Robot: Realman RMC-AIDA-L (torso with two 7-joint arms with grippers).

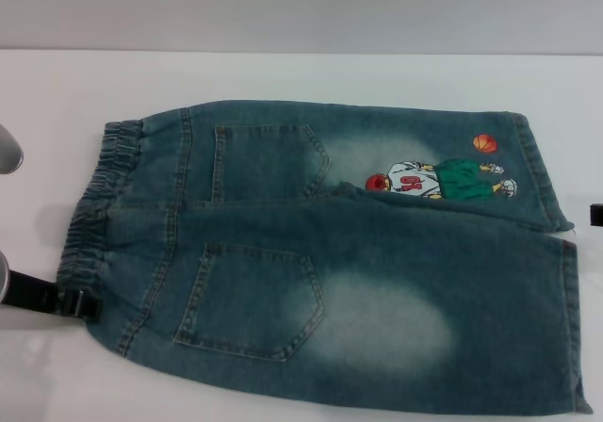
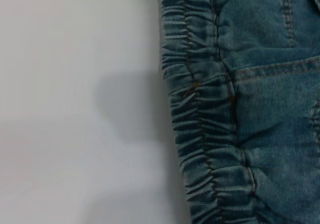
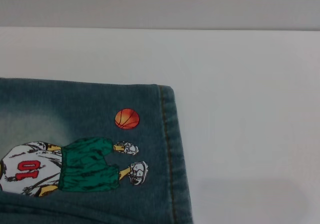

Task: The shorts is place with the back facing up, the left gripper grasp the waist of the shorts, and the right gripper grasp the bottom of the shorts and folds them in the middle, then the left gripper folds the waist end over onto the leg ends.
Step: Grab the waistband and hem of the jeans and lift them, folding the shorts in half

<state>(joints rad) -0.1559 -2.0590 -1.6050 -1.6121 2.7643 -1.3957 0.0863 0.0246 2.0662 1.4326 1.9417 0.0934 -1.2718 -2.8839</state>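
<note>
The faded blue denim shorts point(image 1: 358, 271) lie flat on the white table point(image 1: 301, 73), back up, with both patch pockets showing. The ruffled waist point(image 1: 99, 205) is at the left, and the leg hems point(image 1: 546, 172) are at the right. A basketball-player print point(image 1: 438, 179) sits near the far hem. My left gripper point(image 1: 57, 298) is a black piece at the left edge, touching or just beside the near part of the waist. Of my right gripper point(image 1: 595, 215), only a black sliver shows at the right edge, beside the hems. The left wrist view shows the waist point(image 2: 200, 109); the right wrist view shows the print point(image 3: 75, 166) and the hem point(image 3: 167, 149).
A silver-grey part of the left arm point(image 1: 8, 149) pokes in at the left edge, above the gripper. White table surface surrounds the shorts on the far side and at both ends. A pale wall point(image 1: 301, 8) runs behind the table.
</note>
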